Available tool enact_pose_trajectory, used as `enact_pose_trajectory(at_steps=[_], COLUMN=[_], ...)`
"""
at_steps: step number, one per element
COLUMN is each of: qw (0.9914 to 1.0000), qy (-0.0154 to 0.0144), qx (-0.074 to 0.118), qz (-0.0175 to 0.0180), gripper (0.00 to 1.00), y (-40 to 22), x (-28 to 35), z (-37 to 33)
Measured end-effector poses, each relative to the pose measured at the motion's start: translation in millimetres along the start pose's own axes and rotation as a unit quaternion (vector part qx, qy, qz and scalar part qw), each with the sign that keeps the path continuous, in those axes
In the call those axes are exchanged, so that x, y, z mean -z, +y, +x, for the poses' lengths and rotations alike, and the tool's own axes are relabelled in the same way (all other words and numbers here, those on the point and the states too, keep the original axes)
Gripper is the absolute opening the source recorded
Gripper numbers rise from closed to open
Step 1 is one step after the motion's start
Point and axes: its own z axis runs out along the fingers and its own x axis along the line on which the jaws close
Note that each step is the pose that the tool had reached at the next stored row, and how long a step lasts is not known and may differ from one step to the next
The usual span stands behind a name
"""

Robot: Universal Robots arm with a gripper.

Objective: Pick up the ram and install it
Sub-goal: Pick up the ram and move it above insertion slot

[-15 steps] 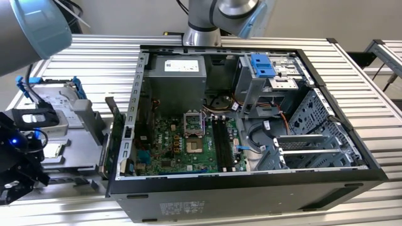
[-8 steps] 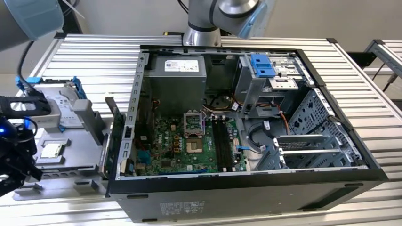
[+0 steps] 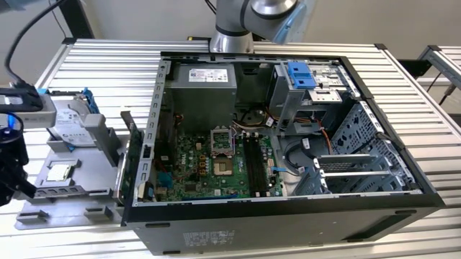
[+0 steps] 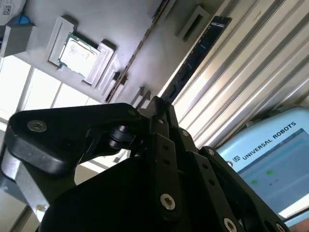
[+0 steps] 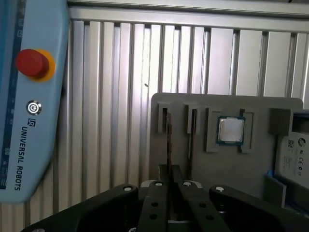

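status: the gripper (image 5: 170, 168) hangs above the tray (image 5: 231, 102), which rests on the table (image 3: 108, 54) just beside the open case (image 3: 288, 229). in both wrist views i read the fingers (image 4: 161, 126) as drawn together with the ram between them, so i am carrying it. the slot nearest one tray edge is empty. a second stick (image 5: 191, 133) stands parallel in the next slot, then comes the cpu (image 5: 230, 130) in its recess, then the drive (image 5: 295, 154) toward the opposite edge. i judge the tray stores the sticks edge-up for access: the top edge stays exposed, and both flat faces are free for a narrow two-finger pinch. the fingertips are lined up with the ram's long axis, gripping it. i judge this alignment is there to set the pads against the flat faces rather than the ends. in the exterior view the gripper sits over the tray edge farthest from the case, well apart from the board. the long black slots (image 3: 253, 162) on that board look unfilled. task state, as i judge it: ram already picked, install not yet begun.
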Motion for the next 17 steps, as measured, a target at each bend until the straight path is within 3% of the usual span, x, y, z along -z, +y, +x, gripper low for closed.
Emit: enact_pose_trajectory(at_steps=[3,6,17], qw=[1.0,1.0,1.0], qy=[0.0,0.0,0.0], qx=[0.0,0.0,0.0], qz=[0.0,0.0,-0.0001], gripper=[0.0,0.0,0.0], y=[0.1,0.2,0.2], x=[11.2,15.8,21.2], z=[-0.3,-0.3,-0.5])
